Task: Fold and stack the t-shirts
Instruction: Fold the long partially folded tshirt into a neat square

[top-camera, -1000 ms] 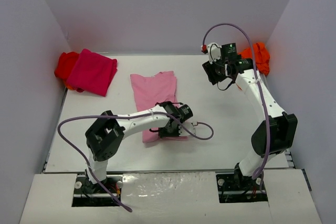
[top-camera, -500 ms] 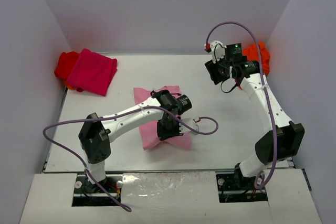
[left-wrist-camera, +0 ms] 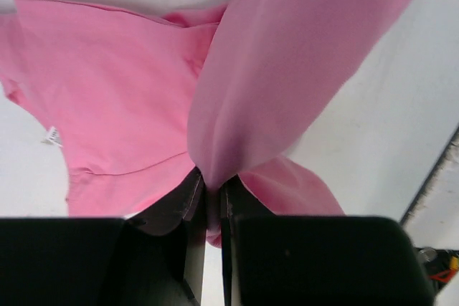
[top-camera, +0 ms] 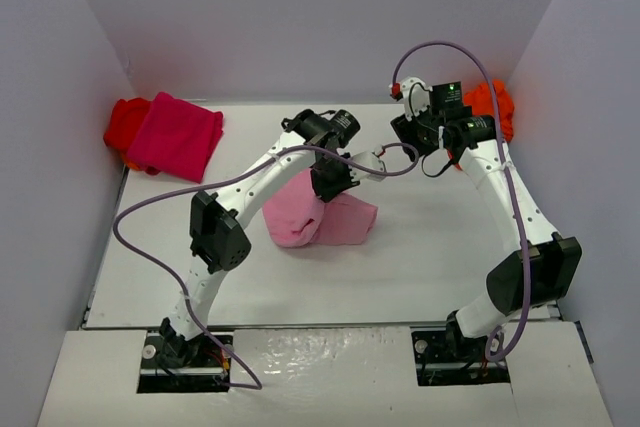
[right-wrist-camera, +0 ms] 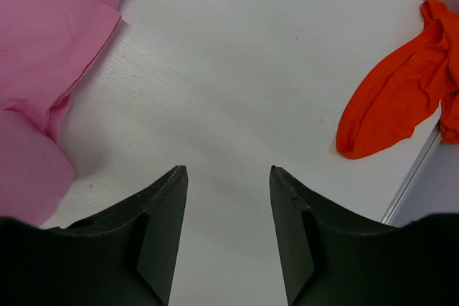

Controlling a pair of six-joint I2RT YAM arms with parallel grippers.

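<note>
At frame centre, the left fingers (left-wrist-camera: 181, 209) clamp a fold of the light pink t-shirt (top-camera: 318, 219) (the rest heaped on the desk (top-camera: 430, 259)); upper right, the right fingers (right-wrist-camera: 161, 214) stand apart.

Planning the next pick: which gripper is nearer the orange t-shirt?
Right. The right gripper hangs open just short of the orange t-shirt in the far right corner; the left gripper is mid-table, shut on the light pink t-shirt.
</note>
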